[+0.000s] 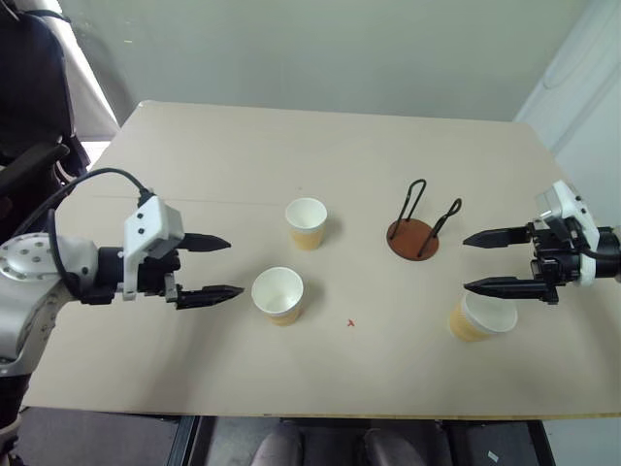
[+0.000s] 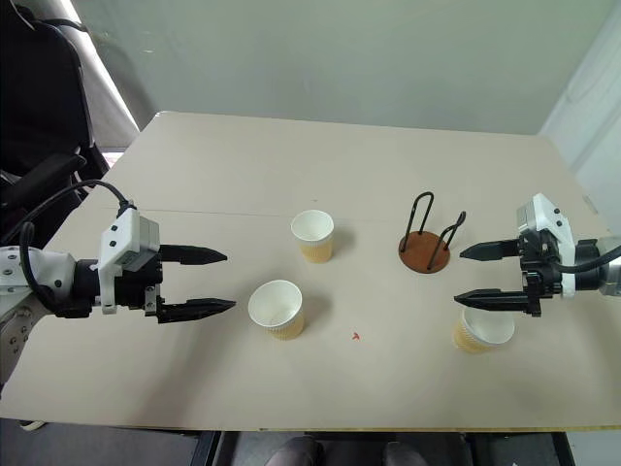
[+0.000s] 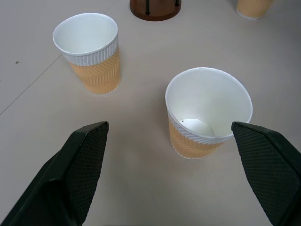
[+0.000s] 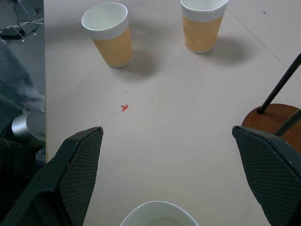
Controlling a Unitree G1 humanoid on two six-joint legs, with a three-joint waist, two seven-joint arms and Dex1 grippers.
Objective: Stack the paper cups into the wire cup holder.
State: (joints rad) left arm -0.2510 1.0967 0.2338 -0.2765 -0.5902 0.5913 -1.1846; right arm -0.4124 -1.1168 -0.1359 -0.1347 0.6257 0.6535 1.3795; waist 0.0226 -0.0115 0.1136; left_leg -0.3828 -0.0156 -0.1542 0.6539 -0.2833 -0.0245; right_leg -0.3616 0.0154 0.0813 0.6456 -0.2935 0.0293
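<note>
3 upright paper cups [image 1: 306, 223] [image 1: 278, 294] [image 1: 480, 317] on tan table [image 1: 243, 146], empty wire cup holder [image 1: 414, 233] right of center, left gripper [image 1: 206, 269] fingers apart near middle cup, right gripper [image 1: 493, 261] fingers apart above right cup, holding nothing

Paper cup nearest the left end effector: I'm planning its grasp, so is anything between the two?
Nothing visible. The left end effector is open and faces the paper cup across bare table; the other cup stands farther back, off that line.

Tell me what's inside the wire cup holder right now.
Nothing: the wire cup holder shows a bare brown base between its two wire loops. All three paper cups stand apart on the table.
</note>
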